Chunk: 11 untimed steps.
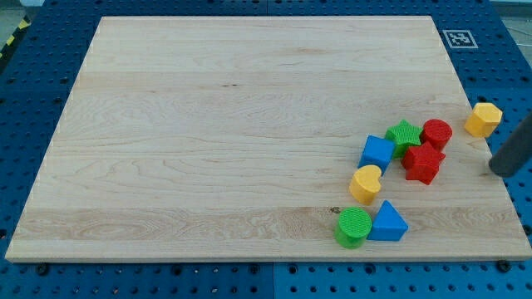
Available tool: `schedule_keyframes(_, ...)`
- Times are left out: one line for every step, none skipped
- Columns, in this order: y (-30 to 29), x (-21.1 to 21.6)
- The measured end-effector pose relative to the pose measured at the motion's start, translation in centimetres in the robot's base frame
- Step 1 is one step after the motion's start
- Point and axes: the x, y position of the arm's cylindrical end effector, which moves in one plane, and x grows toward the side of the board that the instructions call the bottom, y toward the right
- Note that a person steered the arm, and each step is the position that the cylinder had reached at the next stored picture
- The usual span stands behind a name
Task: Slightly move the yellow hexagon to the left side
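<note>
The yellow hexagon (483,120) lies near the board's right edge, apart from the other blocks. My tip (497,172) rests on the board just below and slightly right of it, with a small gap between them; the dark rod rises toward the view's right edge. To the left of the hexagon is a cluster: a red cylinder (436,133), a green star (404,134), a red star (423,162) and a blue cube (377,153).
A yellow heart (365,183) lies below the cluster. A green cylinder (353,227) and a blue triangle (387,223) sit near the board's bottom edge. The wooden board (208,133) lies on a blue pegboard. A tag marker (459,37) is at the top right corner.
</note>
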Motion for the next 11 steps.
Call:
schedule_keyframes(3.7, -2.5)
schedule_keyframes(3.6, -3.3)
schedule_keyframes(2.0, -8.8)
schedule_keyframes(1.9, -9.0)
schedule_keyframes(1.0, -6.0)
schedule_keyframes(-2.4, -3.5)
schedule_keyframes(0.6, -6.3)
schedule_keyframes(3.5, -6.4)
schedule_keyframes(1.0, -8.1)
schedule_keyframes(-1.4, -9.3)
schedule_keyframes(-2.4, -8.1)
